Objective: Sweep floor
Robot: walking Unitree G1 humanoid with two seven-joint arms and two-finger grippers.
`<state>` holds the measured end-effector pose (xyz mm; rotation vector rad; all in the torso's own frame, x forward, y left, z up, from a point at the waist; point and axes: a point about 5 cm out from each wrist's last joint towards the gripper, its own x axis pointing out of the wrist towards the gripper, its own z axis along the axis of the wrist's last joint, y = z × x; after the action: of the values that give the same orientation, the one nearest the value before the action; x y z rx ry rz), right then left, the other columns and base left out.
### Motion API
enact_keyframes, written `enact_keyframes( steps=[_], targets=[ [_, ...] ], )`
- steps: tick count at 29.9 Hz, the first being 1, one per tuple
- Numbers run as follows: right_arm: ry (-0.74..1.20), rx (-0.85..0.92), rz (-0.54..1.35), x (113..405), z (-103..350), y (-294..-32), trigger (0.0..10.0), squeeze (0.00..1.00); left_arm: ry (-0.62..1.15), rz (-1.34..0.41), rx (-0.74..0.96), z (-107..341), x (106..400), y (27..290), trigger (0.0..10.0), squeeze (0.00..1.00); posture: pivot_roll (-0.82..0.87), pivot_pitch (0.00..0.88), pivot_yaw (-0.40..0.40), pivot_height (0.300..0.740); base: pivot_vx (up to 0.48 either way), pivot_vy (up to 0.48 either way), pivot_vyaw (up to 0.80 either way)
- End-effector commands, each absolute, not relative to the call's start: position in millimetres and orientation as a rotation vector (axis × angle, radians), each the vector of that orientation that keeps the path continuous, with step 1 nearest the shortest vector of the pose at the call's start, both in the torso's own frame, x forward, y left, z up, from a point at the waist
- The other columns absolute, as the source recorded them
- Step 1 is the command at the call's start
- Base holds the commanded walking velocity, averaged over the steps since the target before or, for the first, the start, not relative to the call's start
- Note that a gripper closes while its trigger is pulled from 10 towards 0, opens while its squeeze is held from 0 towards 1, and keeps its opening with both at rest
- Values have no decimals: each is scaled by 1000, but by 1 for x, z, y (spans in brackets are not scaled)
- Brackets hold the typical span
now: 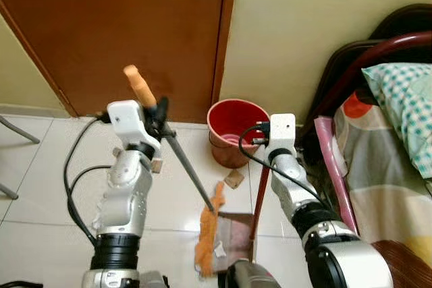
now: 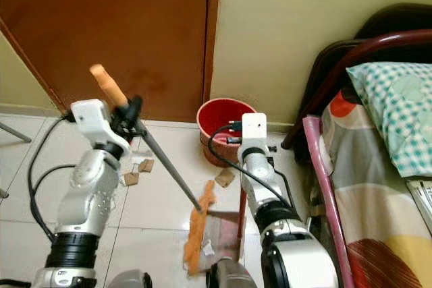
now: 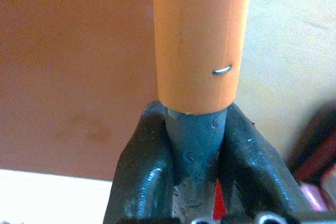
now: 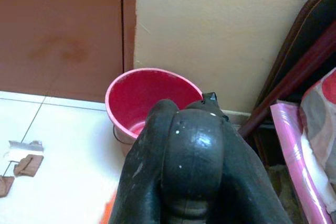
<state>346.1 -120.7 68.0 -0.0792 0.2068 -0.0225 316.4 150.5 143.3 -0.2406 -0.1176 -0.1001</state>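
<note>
My left gripper (image 1: 160, 116) is shut on a broom's grey shaft (image 1: 189, 170), just below its orange grip (image 3: 199, 35). The shaft slants down to the orange bristles (image 1: 206, 234) on the white tile floor. The bristles rest against a brown dustpan (image 1: 233, 234) that holds small scraps. My right gripper (image 1: 259, 141) is shut at the top of the dustpan's upright red handle (image 1: 259, 200). In the right wrist view its black fingers (image 4: 189, 156) are held apart by the handle's black end. Cardboard scraps (image 2: 138, 165) lie on the tiles left of the broom, and one piece (image 1: 234, 179) lies beside the dustpan.
A red bucket (image 1: 236, 129) stands against the cream wall beyond the dustpan. A brown door (image 1: 121, 25) is at the back left. A bed with a dark red frame (image 1: 391, 153) lines the right side. A grey furniture leg (image 1: 17, 129) shows at far left.
</note>
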Motion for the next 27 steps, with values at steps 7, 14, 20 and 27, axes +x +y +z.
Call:
enact_keyframes(
  steps=[7,14,20,27],
  targets=[
    [219,-63,-39,344,66,-131,10000,0,-225,-16,-176,165,319,183,10000,0,30,126,-74,740,0,0,0],
    [173,-65,-38,343,74,-145,10000,0,-199,-2,-63,156,309,202,10000,0,41,128,-76,740,0,0,0],
    [121,-1,-24,330,81,-158,10000,0,-163,2,10,142,292,210,10000,0,46,117,-76,740,0,0,0],
    [-9,79,63,314,98,-154,10000,0,-69,-7,67,110,275,215,10000,0,28,88,-54,740,0,0,0]
  ],
)
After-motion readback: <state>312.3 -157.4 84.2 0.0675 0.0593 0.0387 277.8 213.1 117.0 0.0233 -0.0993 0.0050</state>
